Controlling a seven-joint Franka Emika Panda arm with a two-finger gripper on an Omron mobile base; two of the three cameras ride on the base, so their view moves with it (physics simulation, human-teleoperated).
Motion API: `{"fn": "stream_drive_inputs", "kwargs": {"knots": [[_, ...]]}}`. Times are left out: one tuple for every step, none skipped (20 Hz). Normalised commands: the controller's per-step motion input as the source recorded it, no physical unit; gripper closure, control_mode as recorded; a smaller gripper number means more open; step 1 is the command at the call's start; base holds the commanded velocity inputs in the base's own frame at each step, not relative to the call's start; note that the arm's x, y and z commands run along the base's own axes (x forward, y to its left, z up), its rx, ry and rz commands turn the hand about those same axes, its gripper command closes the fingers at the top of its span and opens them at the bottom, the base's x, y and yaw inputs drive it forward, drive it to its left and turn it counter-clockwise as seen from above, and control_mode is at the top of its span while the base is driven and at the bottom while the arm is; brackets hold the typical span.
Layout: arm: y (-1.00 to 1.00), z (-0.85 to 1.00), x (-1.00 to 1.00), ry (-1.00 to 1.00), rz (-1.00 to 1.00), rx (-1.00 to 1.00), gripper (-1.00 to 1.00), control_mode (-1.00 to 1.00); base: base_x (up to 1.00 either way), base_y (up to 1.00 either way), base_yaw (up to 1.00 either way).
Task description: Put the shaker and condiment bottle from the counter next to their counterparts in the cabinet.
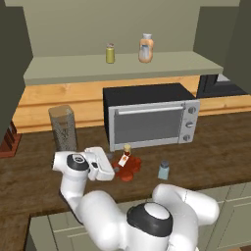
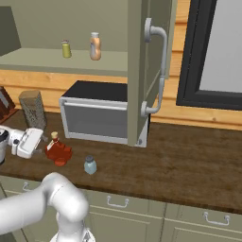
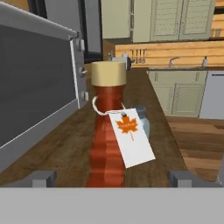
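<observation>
Reaching low over the tabletop [image 1: 215, 147], the end effector [image 3: 113, 177] is spread wide, with one dark fingertip on each side of the condiment bottle [image 3: 106, 135] and clear gaps between the fingertips and the ridged red body, so it pinches nothing yet. In the hand view the bottle stands upright in the middle, its tan cap at 12 o'clock and its white tag with the red leaf hanging toward 4 o'clock. Just behind it, at about 2 o'clock, a part of the shaker [image 1: 163, 170] shows past the tag; in the left base view it stands on the wood near the bottle, at 3 o'clock from it, apart from it. The toaster oven [image 1: 152, 119] is behind both, and the tall speckled glass jar [image 1: 63, 128] stands at 10 o'clock from the wrist. Higher, on the pale shelf of the cabinet [image 1: 73, 73], wait the yellow-green shaker [image 1: 110, 53] and the orange and white bottle [image 1: 145, 48], side by side. I judge the task is at its beginning: both things are on the tabletop, neither is lifted, and two carries remain. The fingertips are cut off by the bottom edge of the hand view, the base of the bottle also, and from the base views the white hand covers the grasp.
</observation>
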Motion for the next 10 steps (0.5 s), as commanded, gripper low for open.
{"fn": "stream_drive_inputs", "kwargs": {"knots": [[0.00,-0.09,0.00,0.00,0.07,0.00,-1.00,-1.00,0.00,0.00,0.00],[0.00,-0.05,0.00,0.00,0.06,0.00,-1.00,-1.00,0.00,0.00,0.00],[0.00,-0.06,0.00,0.00,0.06,0.00,-1.00,-1.00,0.00,0.00,0.00],[0.00,-0.02,0.04,0.00,0.06,0.00,-1.00,-1.00,0.00,0.00,0.00],[0.00,-0.03,0.00,0.00,0.06,0.00,-1.00,-1.00,0.00,0.00,0.00],[0.00,-0.02,0.00,0.00,0.06,0.00,-1.00,-1.00,0.00,0.00,0.00],[-0.02,0.00,0.00,0.00,0.05,0.00,-1.00,-1.00,0.00,0.00,0.00],[-0.01,0.00,0.00,0.00,0.05,0.00,-1.00,-1.00,0.00,0.00,0.00],[-0.05,0.00,0.00,0.00,0.03,0.01,-1.00,-1.00,0.00,0.00,0.00],[-0.01,0.00,0.00,0.00,0.00,0.01,-1.00,-1.00,0.00,0.00,0.00]]}}
